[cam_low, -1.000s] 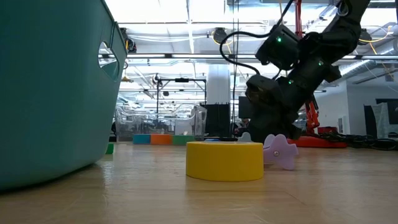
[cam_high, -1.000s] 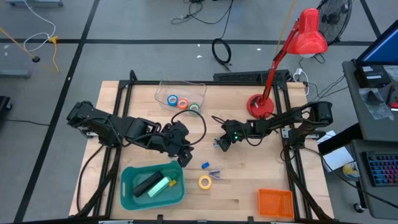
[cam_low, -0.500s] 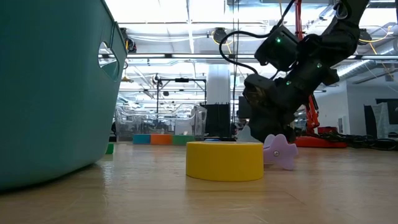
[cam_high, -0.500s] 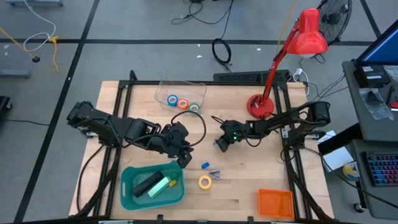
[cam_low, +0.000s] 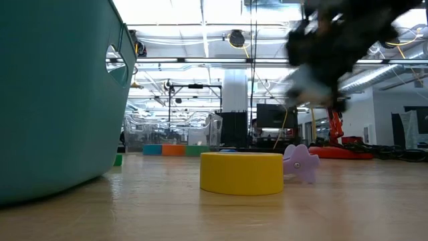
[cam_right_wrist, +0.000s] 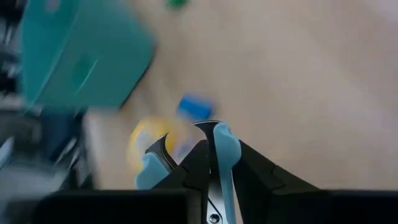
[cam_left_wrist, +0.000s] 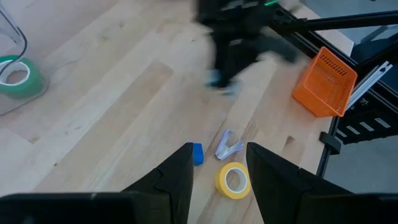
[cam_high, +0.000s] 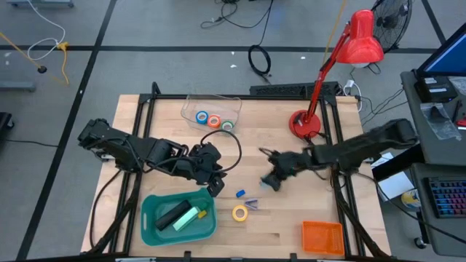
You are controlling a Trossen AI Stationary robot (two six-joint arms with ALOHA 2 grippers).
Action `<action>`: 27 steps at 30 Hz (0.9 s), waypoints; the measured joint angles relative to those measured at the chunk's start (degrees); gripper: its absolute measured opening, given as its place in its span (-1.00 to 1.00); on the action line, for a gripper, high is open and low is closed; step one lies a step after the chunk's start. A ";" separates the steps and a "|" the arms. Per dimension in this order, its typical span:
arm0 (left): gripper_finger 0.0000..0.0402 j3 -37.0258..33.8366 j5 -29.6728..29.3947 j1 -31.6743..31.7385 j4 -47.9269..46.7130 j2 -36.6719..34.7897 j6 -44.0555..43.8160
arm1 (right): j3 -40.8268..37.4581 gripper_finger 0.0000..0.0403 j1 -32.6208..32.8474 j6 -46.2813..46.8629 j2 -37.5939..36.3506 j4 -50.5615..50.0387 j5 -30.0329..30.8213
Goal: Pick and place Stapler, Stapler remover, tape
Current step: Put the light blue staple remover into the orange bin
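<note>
We see the yellow tape roll (cam_high: pixel 239 212), a squat ring, flat on the desk (cam_high: pixel 291 218) near its front edge, beside a lilac stapler remover (cam_high: pixel 251 204). Orange, blue and green rolls (cam_high: pixel 213 120) sit in the clear bin (cam_high: pixel 191 106) at the back edge. Right end effector (cam_high: pixel 268 181) hovers mid-desk, fingers pinched on a light-blue piece (cam_right_wrist: pixel 225 149). Left end effector (cam_high: pixel 217 183) waits, fingers apart.
</note>
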 joint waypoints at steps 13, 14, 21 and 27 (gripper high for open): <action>-0.26 0.00 -0.21 0.12 0.23 0.00 2.02 | 5.33 -0.80 44.03 41.07 -11.09 -22.87 17.02; -0.26 0.00 -0.19 0.20 0.23 0.00 2.16 | 5.33 -0.80 46.41 44.56 -10.09 -23.10 17.91; -0.26 0.00 0.48 1.21 0.18 0.00 2.89 | 5.33 -0.80 56.53 59.11 -1.23 -19.18 17.76; -0.26 0.00 1.32 1.73 0.18 0.00 3.55 | 5.33 -0.79 57.75 62.38 4.42 -16.02 17.78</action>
